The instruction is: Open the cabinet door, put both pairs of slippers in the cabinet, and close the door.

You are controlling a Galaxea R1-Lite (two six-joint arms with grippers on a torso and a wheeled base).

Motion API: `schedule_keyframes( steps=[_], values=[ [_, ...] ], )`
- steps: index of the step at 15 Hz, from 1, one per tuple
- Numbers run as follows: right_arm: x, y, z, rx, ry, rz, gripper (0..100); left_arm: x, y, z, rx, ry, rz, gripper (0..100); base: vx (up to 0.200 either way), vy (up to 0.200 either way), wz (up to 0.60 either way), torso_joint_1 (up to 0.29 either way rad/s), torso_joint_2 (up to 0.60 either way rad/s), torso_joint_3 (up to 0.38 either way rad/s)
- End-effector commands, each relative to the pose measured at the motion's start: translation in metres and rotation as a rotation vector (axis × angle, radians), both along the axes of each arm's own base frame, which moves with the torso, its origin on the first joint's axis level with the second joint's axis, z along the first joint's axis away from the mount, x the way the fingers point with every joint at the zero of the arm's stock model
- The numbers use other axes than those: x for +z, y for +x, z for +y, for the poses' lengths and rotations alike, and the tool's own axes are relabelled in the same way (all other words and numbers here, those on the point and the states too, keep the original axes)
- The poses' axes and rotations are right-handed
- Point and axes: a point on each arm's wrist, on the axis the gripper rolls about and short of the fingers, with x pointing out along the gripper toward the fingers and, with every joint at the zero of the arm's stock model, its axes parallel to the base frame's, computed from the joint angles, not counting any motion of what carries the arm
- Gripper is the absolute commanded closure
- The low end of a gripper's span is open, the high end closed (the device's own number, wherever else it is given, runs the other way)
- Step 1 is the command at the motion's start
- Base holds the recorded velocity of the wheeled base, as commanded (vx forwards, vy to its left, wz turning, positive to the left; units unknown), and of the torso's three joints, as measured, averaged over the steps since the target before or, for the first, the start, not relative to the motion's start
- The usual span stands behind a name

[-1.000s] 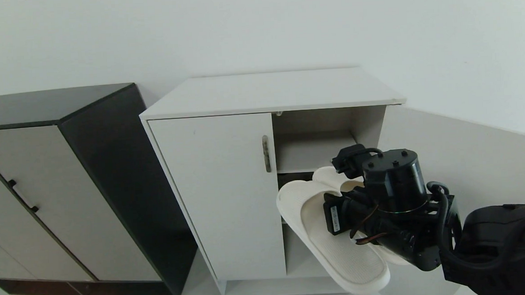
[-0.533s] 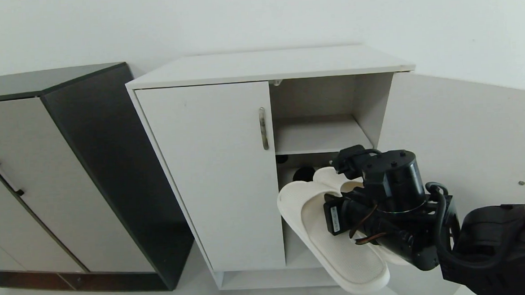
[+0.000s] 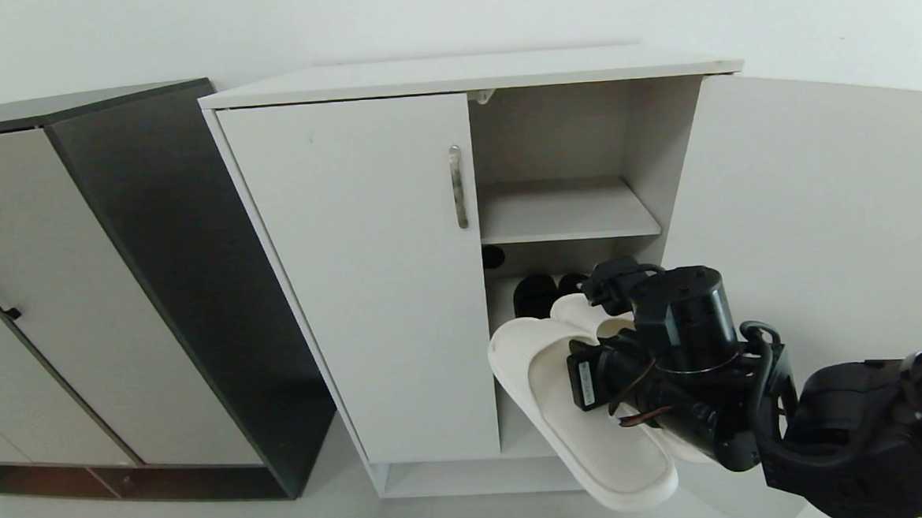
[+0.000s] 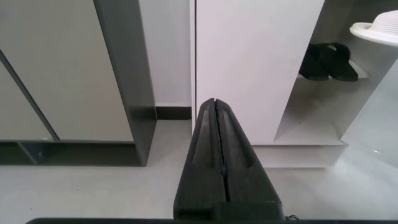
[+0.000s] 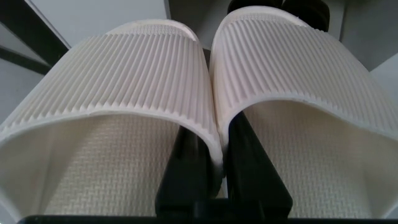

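White cabinet (image 3: 467, 73): placed against the far wall; the right half is exposed.
Dark cabinet (image 3: 169, 266): set just left of the white cabinet; its pale doors are shut.
Right door (image 3: 814, 217): swung fully open to the right.
Left door (image 3: 367, 280): closed; a metal handle (image 3: 456, 186) is fitted upright at its right edge.
Upper shelf (image 3: 565, 214): bare, located in the exposed right half.
White slippers (image 3: 588, 418): held side by side in the air, near the opening, toes pointed toward the cabinet and tilted upward.
Black slippers (image 3: 536, 293): stored inside, in the compartment just under the upper shelf, far of the white pair.
Right gripper (image 5: 214, 143): clamped on the white slippers, with the two adjoining side walls pinched between the fingers.
Left gripper (image 4: 215, 109): fingers pressed together, nothing held; pointed toward the lower part of the two cabinets.
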Motion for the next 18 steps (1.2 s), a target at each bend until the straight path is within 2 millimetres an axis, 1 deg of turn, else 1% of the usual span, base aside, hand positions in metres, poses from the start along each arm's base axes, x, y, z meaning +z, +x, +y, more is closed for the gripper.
schedule_keyframes(
  steps=[1, 3, 5, 6, 7, 8, 9, 10, 12, 13, 14, 15, 16, 17, 18],
  values=[
    [-0.008, 0.004, 0.001, -0.009, -0.013, 0.010, 100, 0.000, 0.000, 0.000, 0.002, 0.000, 0.000, 100, 0.000, 0.000, 0.00, 0.000, 0.00, 0.000],
    [-0.010, 0.007, 0.000, -0.011, -0.031, 0.007, 100, 0.000, 0.000, 0.000, 0.003, 0.003, 0.000, 100, 0.000, 0.000, 0.00, 0.000, 0.00, 0.000],
    [-0.007, 0.010, 0.000, -0.027, -0.014, -0.023, 100, 0.000, 0.000, 0.000, 0.003, 0.004, 0.000, 100, 0.000, 0.000, 0.00, 0.000, 0.00, 0.000],
    [-0.004, 0.013, 0.003, -0.100, -0.057, -0.071, 100, 0.000, 0.000, 0.000, 0.003, 0.004, 0.000, 100, 0.000, 0.000, 0.00, 0.000, 0.00, 0.000],
    [-0.009, 0.020, 0.007, -0.204, -0.114, -0.097, 100, 0.000, 0.000, 0.000, 0.003, 0.007, 0.000, 100, 0.000, 0.000, 0.00, 0.000, 0.00, 0.000],
    [-0.011, 0.024, 0.010, -0.253, -0.133, -0.108, 100, 0.000, 0.000, 0.000, 0.002, 0.007, 0.000, 100, 0.000, 0.000, 0.00, 0.000, 0.00, 0.000],
    [-0.013, 0.024, 0.012, -0.252, -0.134, -0.109, 100, 0.000, 0.000, 0.000, 0.002, 0.007, 0.000, 100, 0.000, 0.000, 0.00, 0.000, 0.00, 0.000],
    [-0.009, 0.021, 0.018, -0.234, -0.123, -0.119, 100, 0.000, 0.000, 0.000, 0.002, 0.006, 0.000, 100, 0.000, 0.000, 0.00, 0.000, 0.00, 0.000],
    [0.009, 0.025, 0.027, -0.238, -0.091, -0.131, 100, 0.000, 0.000, 0.000, 0.003, 0.006, 0.000, 100, 0.000, 0.000, 0.00, 0.000, 0.00, 0.000],
    [0.019, 0.024, 0.028, -0.247, -0.069, -0.111, 100, 0.000, 0.000, 0.000, 0.002, 0.006, 0.000, 100, 0.000, 0.000, 0.00, 0.000, 0.00, 0.000],
    [0.035, 0.026, 0.031, -0.270, -0.007, -0.085, 100, 0.000, 0.000, 0.000, 0.002, 0.006, 0.000, 100, 0.000, 0.000, 0.00, 0.000, 0.00, 0.000],
    [0.051, 0.027, 0.031, -0.334, 0.035, -0.066, 100, 0.000, 0.000, 0.000, 0.002, 0.006, 0.000, 100, 0.000, 0.000, 0.00, 0.000, 0.00, 0.000],
    [0.057, 0.027, 0.031, -0.369, 0.040, -0.067, 100, 0.000, 0.000, 0.000, 0.002, 0.006, 0.000, 100, 0.000, 0.000, 0.00, 0.000, 0.00, 0.000],
    [0.069, 0.025, 0.031, -0.436, 0.049, -0.086, 100, 0.000, 0.000, 0.000, 0.002, 0.006, 0.000, 100, 0.000, 0.000, 0.00, 0.000, 0.00, 0.000],
    [0.076, 0.019, 0.032, -0.428, 0.065, -0.098, 100, 0.000, 0.000, 0.000, 0.002, 0.006, 0.000, 100, 0.000, 0.000, 0.00, 0.000, 0.00, 0.000]
  ],
)
